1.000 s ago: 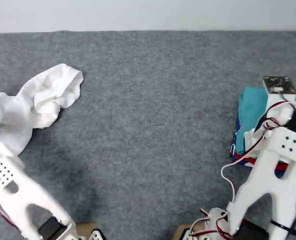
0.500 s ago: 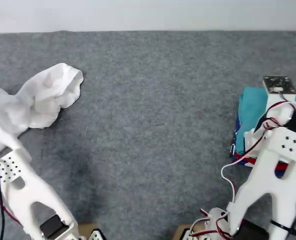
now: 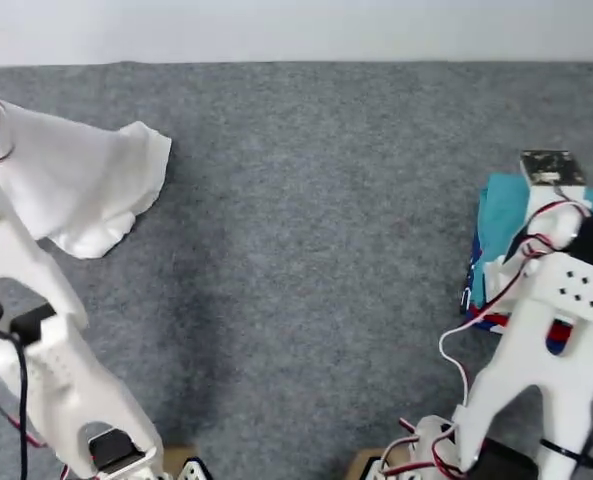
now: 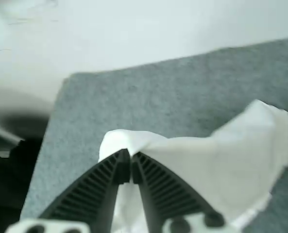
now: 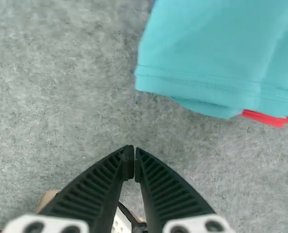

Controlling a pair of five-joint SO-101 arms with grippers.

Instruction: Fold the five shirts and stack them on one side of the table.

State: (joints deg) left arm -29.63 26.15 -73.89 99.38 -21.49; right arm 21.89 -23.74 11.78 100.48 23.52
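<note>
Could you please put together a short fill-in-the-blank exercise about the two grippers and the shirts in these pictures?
1. The left gripper has its fingers shut on a loose shirt whose colour is ____.
2. The right gripper hangs over the carpeted table, fingers shut, holding ____.
3. Beneath the teal shirt shows a thin edge coloured ____.
Missing words: white; nothing; red.

Soft even light; faint shadow under shirt
</note>
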